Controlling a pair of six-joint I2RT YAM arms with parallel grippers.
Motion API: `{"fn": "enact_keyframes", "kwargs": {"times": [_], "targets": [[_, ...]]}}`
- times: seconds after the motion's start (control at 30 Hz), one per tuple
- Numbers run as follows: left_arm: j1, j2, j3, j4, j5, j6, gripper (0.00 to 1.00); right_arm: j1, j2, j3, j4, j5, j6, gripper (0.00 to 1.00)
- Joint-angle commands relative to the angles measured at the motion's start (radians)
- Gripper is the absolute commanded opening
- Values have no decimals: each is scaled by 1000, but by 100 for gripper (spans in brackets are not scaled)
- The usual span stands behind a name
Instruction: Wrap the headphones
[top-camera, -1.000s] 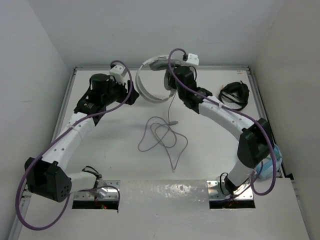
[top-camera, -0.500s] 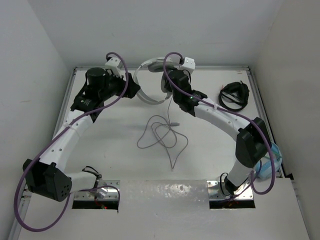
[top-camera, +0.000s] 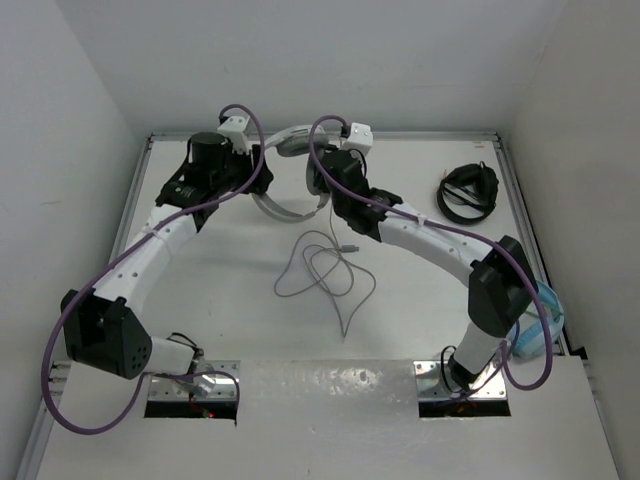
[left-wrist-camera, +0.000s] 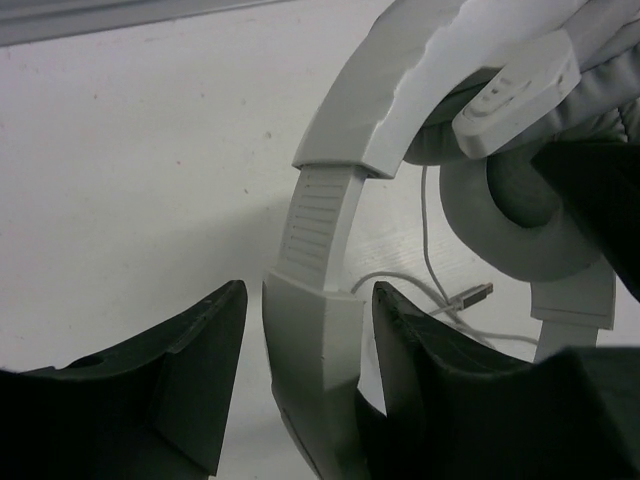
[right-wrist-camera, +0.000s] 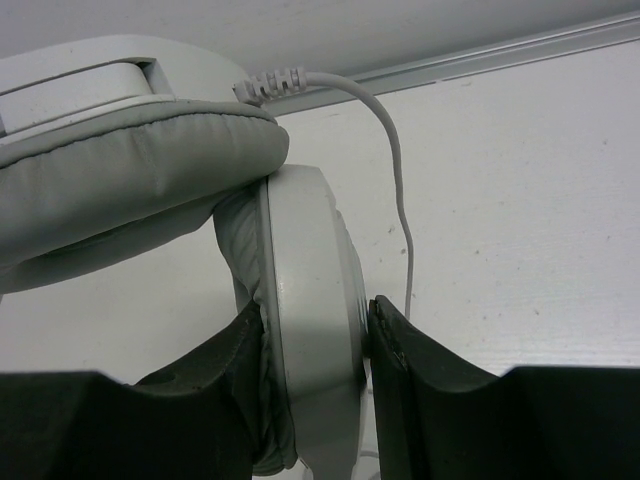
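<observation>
- White table (top-camera: 200, 280), boxed in by pale walls, carries the scene; the two arms meet near its far edge.
- The headphones (left-wrist-camera: 400, 90) are there between the grippers, near the back wall and apparently raised off the surface, though the top view does not settle that.
- The right gripper (right-wrist-camera: 315, 310) is clamped on one earcup (right-wrist-camera: 305, 270), one finger pressed against its soft cushion and the other against its hard shell.
- The left gripper (left-wrist-camera: 310, 290) straddles the headband (left-wrist-camera: 318, 215) at its ribbed slider. A sliver of table shows between one finger and the band, so its jaws read as parted and not yet biting.
- The cable (top-camera: 320, 268) leaves the upper cup and drops to the table in loose loops toward the arm bases, with its plug (left-wrist-camera: 472, 296) lying free. None of it is wound on the headset.
- Black headphones (top-camera: 468, 190) and light blue headphones (top-camera: 540, 325) sit well apart on the right side.
- Judged step: securing the headset in both grippers before any winding, so the task is at an early stage.
- The next move likely calls for the left jaws to close on the band so that one arm alone can hold it. The other arm can then let go, fetch the slack cable and lay turns around the headset without snagging the loops.
</observation>
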Motion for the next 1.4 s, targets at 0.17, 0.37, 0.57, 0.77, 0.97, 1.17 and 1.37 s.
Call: {"fn": "enact_keyframes", "kwargs": {"times": [0.17,0.37,0.57,0.77,0.97,1.17,1.37], "targets": [[-15,-48,29,-78,40,-34,61,-6,15,92,120,66,91,0],[-24,-59,19,-101,31,-43,56,-6,26,106,110,63,98,0],[-25,-54,28,-89,-3,-31,10,-8,23,90,121,28,82,0],[2,-11,133,-118,-40,-8,0,-95,-51,0,293,-496,-218,54],[106,85,283,-209,58,11,0,-302,-269,-31,113,-1083,-371,93],[143,168,407,-300,201,-23,0,-379,-430,-167,18,-1094,-527,42],[143,167,451,-275,301,-112,0,-420,-308,-327,265,-1141,-407,70]]}}
